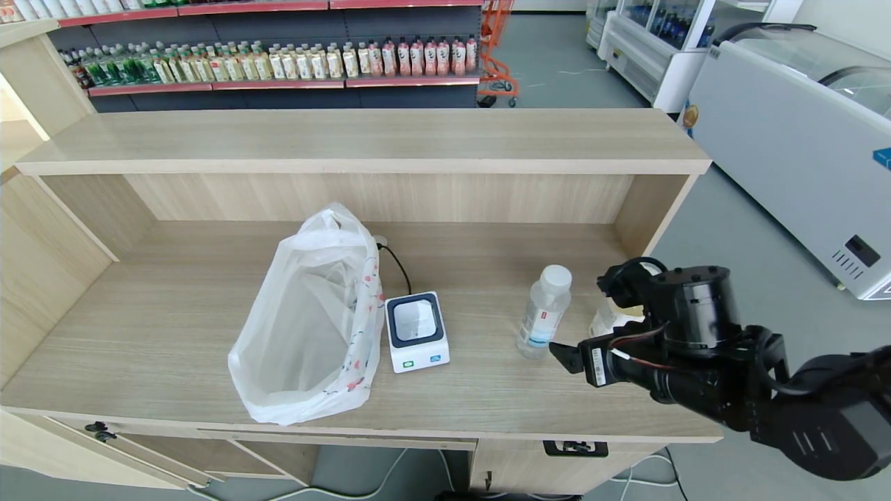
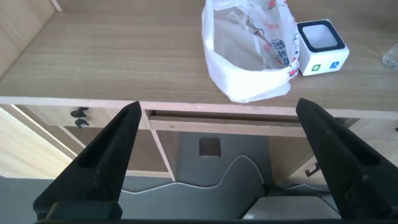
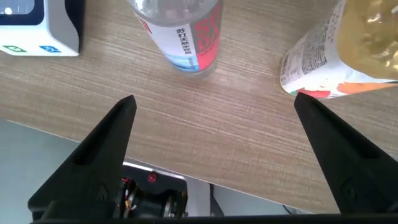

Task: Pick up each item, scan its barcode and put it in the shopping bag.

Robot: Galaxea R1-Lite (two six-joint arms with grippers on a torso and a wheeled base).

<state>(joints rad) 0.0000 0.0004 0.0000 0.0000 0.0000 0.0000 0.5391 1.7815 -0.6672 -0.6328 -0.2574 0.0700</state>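
Judging by how things lie, the task is at its start. The bag (image 1: 313,327) slumps near the front edge of the worktop (image 1: 160,313), left of the middle. Its mouth gapes, and as far as I can see nothing is in it. The scanner (image 1: 415,330) stands just beside the bag on its right, window up.

Both items wait unscanned towards the right end. The bottle (image 1: 543,312) stands upright. A second bottle stands near it on the side away from the scanner, in the head view partly hidden by the right arm.

The right gripper (image 3: 214,99) hovers at the front edge facing these two, fingers spread wide and holding nothing. The left gripper (image 2: 219,104) hangs off the front edge opposite the bag, fingers likewise apart and empty. What is left, then, is everything: pick, scan and bag for each item.

A cable (image 1: 397,264) runs from the scanner to the back of the worktop behind the bag, away from the route to the bag. The two bottles stand close, so taking one risks toppling the other. Beyond the worktop are drink shelves (image 1: 278,62) and, to the right, freezers (image 1: 800,139).
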